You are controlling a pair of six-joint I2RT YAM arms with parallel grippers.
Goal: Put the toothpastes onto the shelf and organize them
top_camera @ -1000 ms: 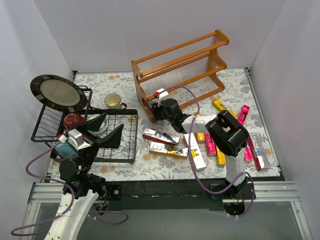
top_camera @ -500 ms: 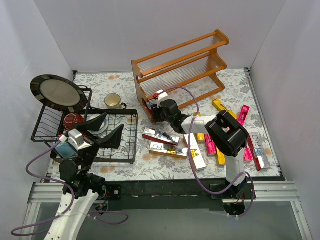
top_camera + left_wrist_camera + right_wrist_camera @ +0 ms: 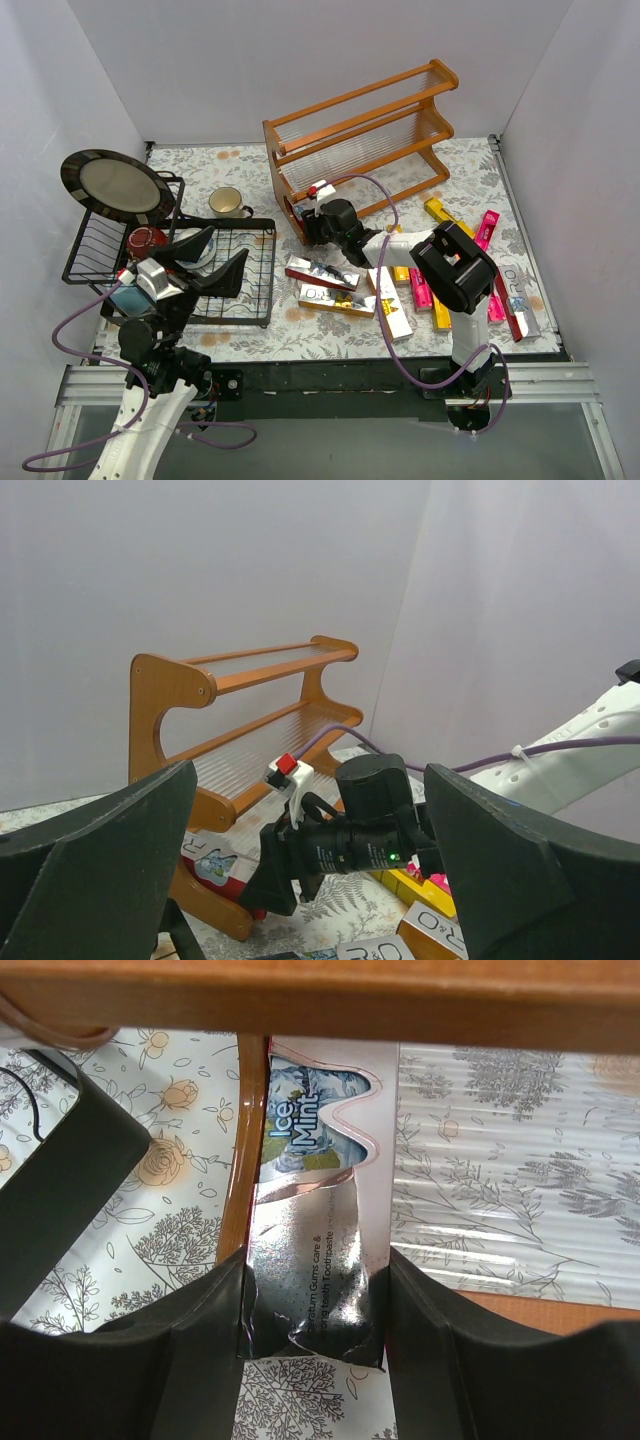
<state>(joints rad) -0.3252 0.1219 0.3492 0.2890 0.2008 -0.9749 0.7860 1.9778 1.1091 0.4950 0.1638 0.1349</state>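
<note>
Clamped in the right gripper, fingers pressed on both long sides: a silver-and-white printed toothpaste carton ("Ice Mint" legible), poked in low at the orange-brown wooden stepped shelf, just beside its side panel nearest the black wire dish rack. Hovering over that rack, fingers spread wide: the left gripper. Scattered on the floral tabletop: the other magenta, yellow and white cartons.

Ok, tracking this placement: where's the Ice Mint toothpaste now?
Right wrist view: clamped in the right pincer, the toothpaste reaches onto the lowest level of the shelf, beside its side panel.
</note>
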